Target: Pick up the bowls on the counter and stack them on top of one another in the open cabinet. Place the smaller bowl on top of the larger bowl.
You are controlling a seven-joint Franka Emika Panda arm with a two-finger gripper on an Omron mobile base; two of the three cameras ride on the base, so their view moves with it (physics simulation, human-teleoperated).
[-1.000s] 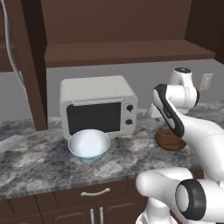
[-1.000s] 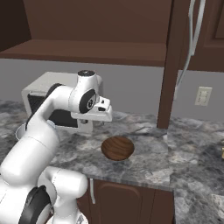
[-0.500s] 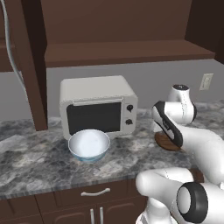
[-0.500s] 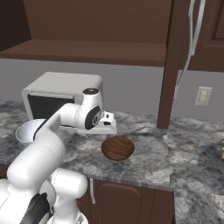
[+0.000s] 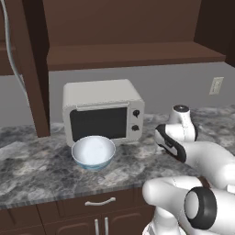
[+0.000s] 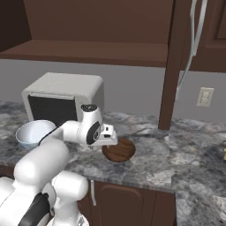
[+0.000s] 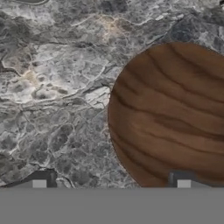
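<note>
We see dark brown grained smaller bowl [image 7: 170, 113], pale white-blue larger bowl [image 5: 93, 152], grey marbled counter [image 7: 57, 96], white microwave [image 5: 102, 110].

dark wood kitchen with a grey wall and marbled stone

a flat grey wall [image 5: 151, 78] runs behind the tabletop [image 5: 41, 170], a grey marbled slab over dark brown drawers [image 5: 92, 206] with silver handles [image 5: 99, 202]. a white microwave [image 5: 102, 110] with a dark door stands against the wall. above it hangs dark brown wall cabinetry [image 6: 101, 22], and a dark wooden upright [image 6: 170, 70] comes down to the stone. a pale wall socket [image 6: 205, 96] sits on the wall beside the upright, and a thin grey cabinet handle hangs near it. the light is even and soft.
</note>
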